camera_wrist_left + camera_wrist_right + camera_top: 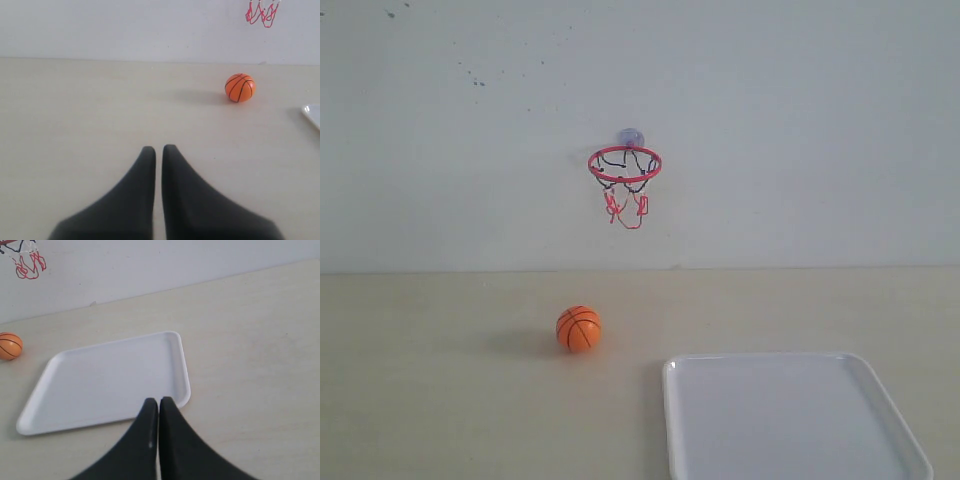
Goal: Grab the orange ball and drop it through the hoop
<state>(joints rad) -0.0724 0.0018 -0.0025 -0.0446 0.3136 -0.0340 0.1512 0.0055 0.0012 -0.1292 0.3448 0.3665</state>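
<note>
The orange ball rests on the beige table, left of the white tray and below the hoop. It also shows in the left wrist view as the orange ball and at the edge of the right wrist view as the orange ball. The hoop, a red ring with a dangling net, hangs from its greyish suction cup on the white wall. My left gripper is shut and holds nothing, well short of the ball. My right gripper is shut and holds nothing, short of the tray's near edge. Neither gripper shows in the exterior view.
A white rectangular tray lies on the table at the front right, and appears as the tray in the right wrist view. The white wall rises straight from the table's back edge.
</note>
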